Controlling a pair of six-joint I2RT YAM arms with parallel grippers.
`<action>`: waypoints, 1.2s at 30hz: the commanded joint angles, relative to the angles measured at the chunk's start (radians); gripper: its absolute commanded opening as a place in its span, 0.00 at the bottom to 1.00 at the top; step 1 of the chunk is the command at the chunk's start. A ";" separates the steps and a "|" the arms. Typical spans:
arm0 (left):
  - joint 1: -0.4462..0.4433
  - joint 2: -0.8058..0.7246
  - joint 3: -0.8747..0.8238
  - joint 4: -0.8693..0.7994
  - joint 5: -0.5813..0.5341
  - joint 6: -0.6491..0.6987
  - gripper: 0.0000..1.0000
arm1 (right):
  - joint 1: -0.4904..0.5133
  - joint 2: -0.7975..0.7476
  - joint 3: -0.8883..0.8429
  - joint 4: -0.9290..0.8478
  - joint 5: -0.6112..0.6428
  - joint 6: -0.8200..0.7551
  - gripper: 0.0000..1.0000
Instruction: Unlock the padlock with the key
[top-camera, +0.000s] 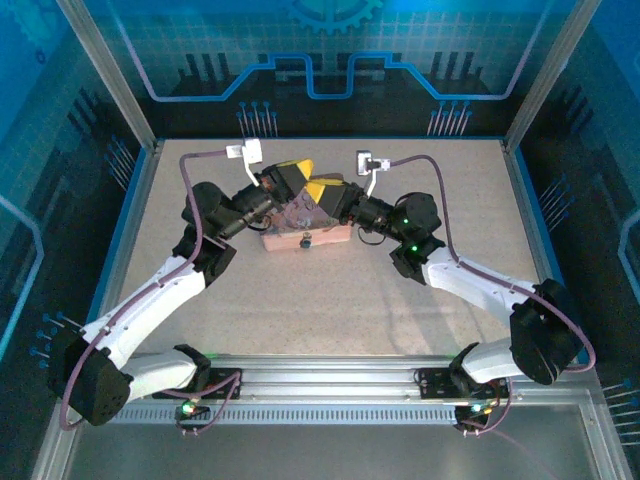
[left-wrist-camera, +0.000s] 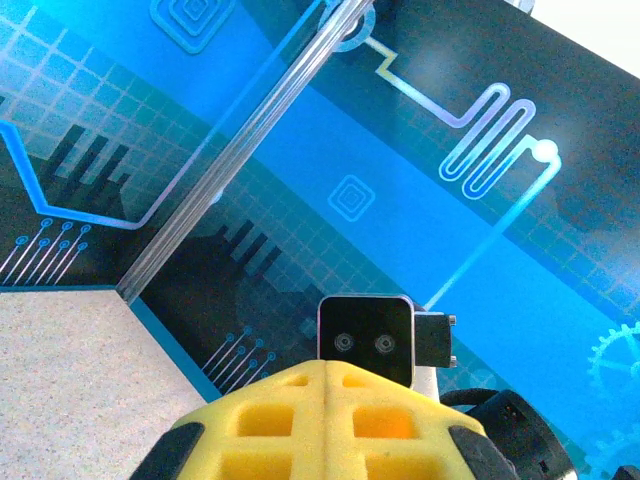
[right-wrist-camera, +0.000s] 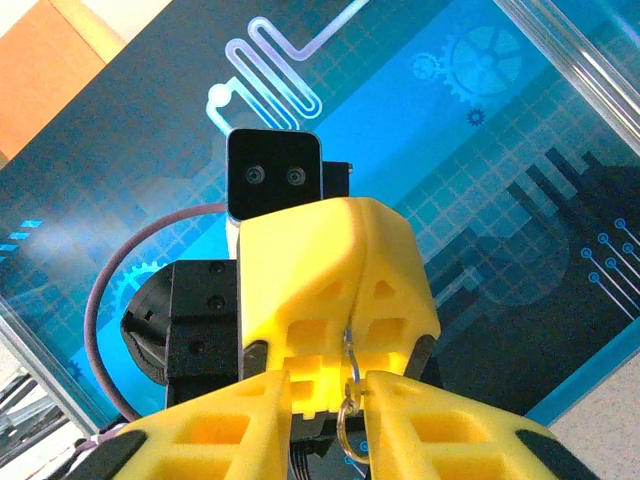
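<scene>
Centre frame, the left gripper's (left-wrist-camera: 328, 375) jaws pinched what seemed the key (right-wrist-camera: 349, 345); the right gripper's (right-wrist-camera: 328, 388) stood apart around its loop (right-wrist-camera: 340, 425). Twisting could slip that thin hold.

Blue circuit-patterned walls (top-camera: 330, 50) enclose a speckled beige table (top-camera: 330, 290).

Left arm (top-camera: 150, 305), right arm (top-camera: 470, 280): white link shells, black joint housings, black bases. Purple cable (top-camera: 188, 205) looped along each, white connector (top-camera: 247, 152) at far end. Green LEDs (top-camera: 409, 222) on right arm's black joint. Fingers (right-wrist-camera: 330, 270): yellow, moulded, square pockets. Wrist camera (right-wrist-camera: 273, 175): black square, two round insets.
</scene>
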 joint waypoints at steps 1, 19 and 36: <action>-0.009 0.002 -0.013 0.045 -0.027 -0.011 0.00 | 0.019 0.016 0.023 0.018 0.017 0.006 0.25; -0.008 0.005 -0.030 0.081 -0.026 -0.021 0.00 | 0.016 0.026 0.027 0.016 0.051 0.025 0.18; -0.009 0.008 -0.036 0.078 -0.047 -0.025 0.00 | 0.017 0.038 0.027 -0.004 0.049 0.042 0.08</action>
